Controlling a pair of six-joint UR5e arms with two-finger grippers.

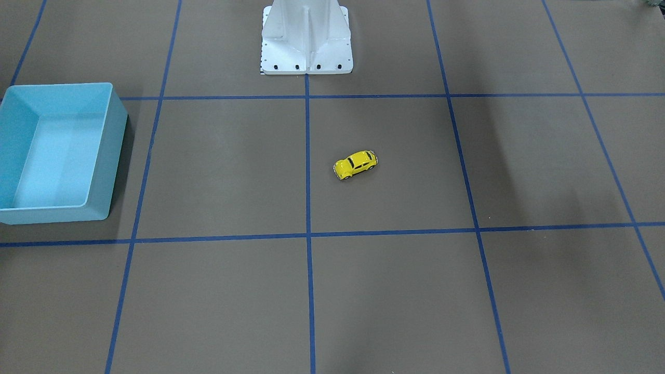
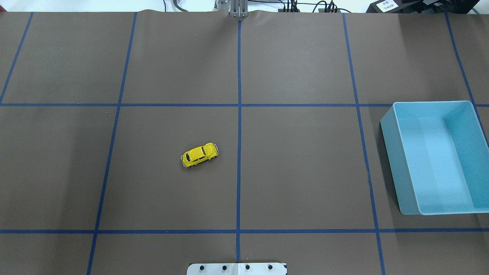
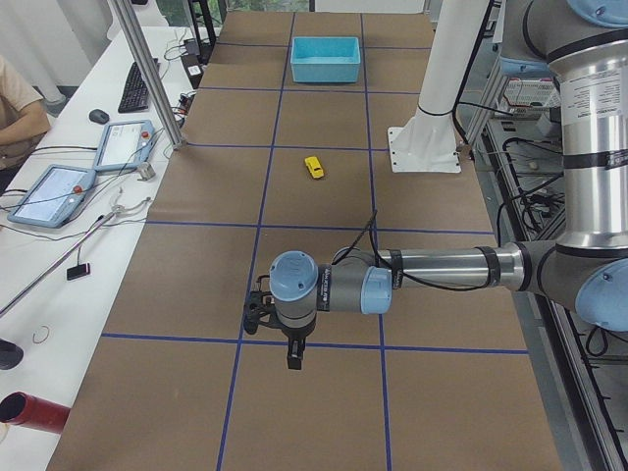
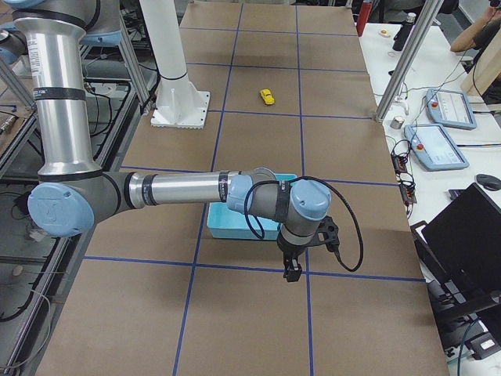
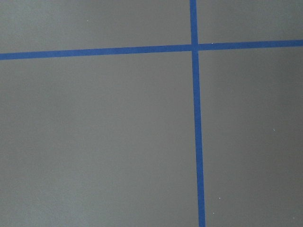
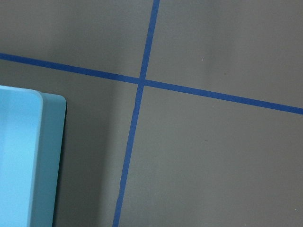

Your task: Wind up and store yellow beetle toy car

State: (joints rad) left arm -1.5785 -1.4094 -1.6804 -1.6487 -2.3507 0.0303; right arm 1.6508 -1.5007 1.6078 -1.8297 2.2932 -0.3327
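Observation:
The yellow beetle toy car (image 2: pixel 199 155) stands on its wheels on the brown mat just left of the centre line, alone. It also shows in the front view (image 1: pixel 355 164), the left side view (image 3: pixel 314 168) and the right side view (image 4: pixel 268 96). The light blue bin (image 2: pixel 435 156) is empty at the mat's right side; it also shows in the front view (image 1: pixel 57 150) and the right wrist view (image 6: pixel 26 161). My left gripper (image 3: pixel 293 356) and right gripper (image 4: pixel 292 272) show only in the side views, far from the car, fingers pointing down. I cannot tell whether they are open or shut.
The white robot base (image 1: pixel 306 39) stands at the robot's edge of the table. Blue tape lines (image 2: pixel 239 114) grid the mat. An operators' desk with teach pendants (image 3: pixel 54 191) and metal posts (image 3: pixel 147 74) runs along the far side.

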